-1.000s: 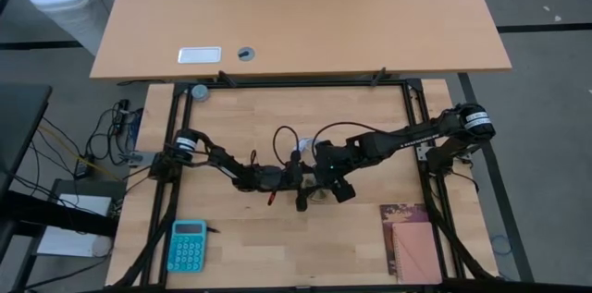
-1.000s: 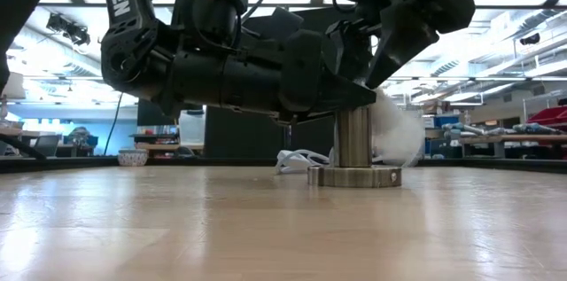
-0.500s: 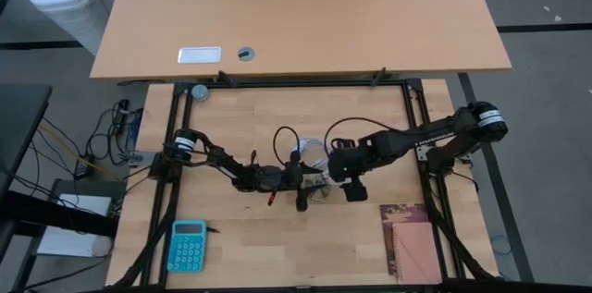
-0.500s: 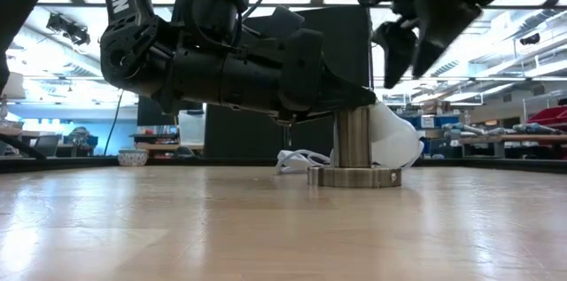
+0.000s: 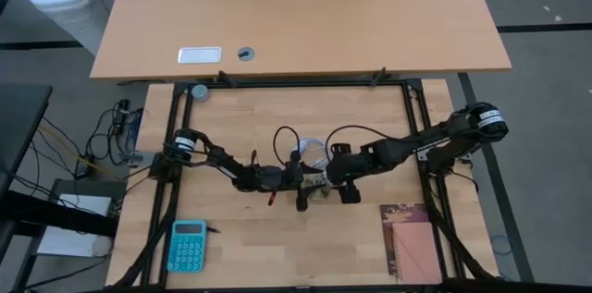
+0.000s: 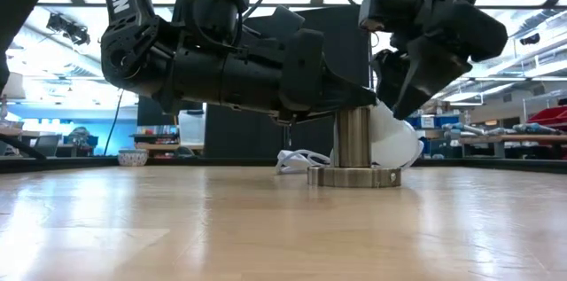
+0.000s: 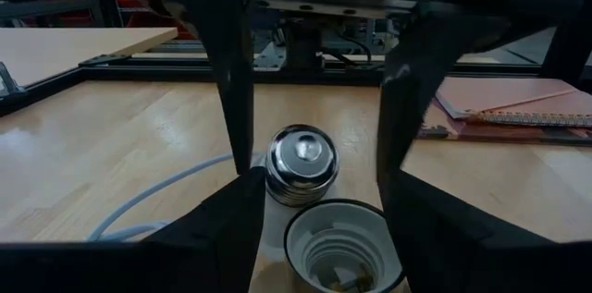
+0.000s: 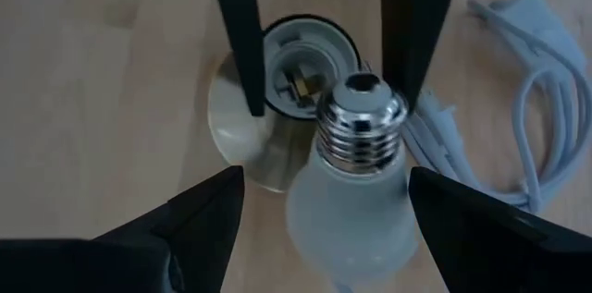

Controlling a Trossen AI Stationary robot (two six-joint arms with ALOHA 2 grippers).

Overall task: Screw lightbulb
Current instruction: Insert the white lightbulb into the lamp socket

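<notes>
The white lightbulb [image 8: 351, 210] lies on its side on the table. Its silver screw base [image 8: 363, 125] leans against the socket [image 8: 301, 67]. The socket is a metal post on a round disc [image 6: 354, 176]. My left gripper [image 7: 314, 71] is open and level, with a finger on either side of the socket's white collar [image 7: 342, 242]. My right gripper [image 8: 319, 43] is open just above the bulb [image 6: 394, 139], pointing down, with a finger on either side of the screw base. In the high view both grippers meet at the table's middle [image 5: 319, 187]. My left gripper stands level around the socket's white collar [image 7: 301, 238], coming from the table's left. A thin gap shows at one finger and the other finger covers the collar's edge. I cannot tell whether it touches.
The socket's white cable [image 5: 310, 150] is coiled just behind it. A teal calculator [image 5: 188, 245] lies near the front left and a brown and pink notebook [image 5: 410, 238] near the front right. A black frame [image 5: 407, 99] borders the table.
My right gripper has risen away from the bulb toward the table's right edge, then come back down over it. The bulb has settled lower, leaning against the socket.
</notes>
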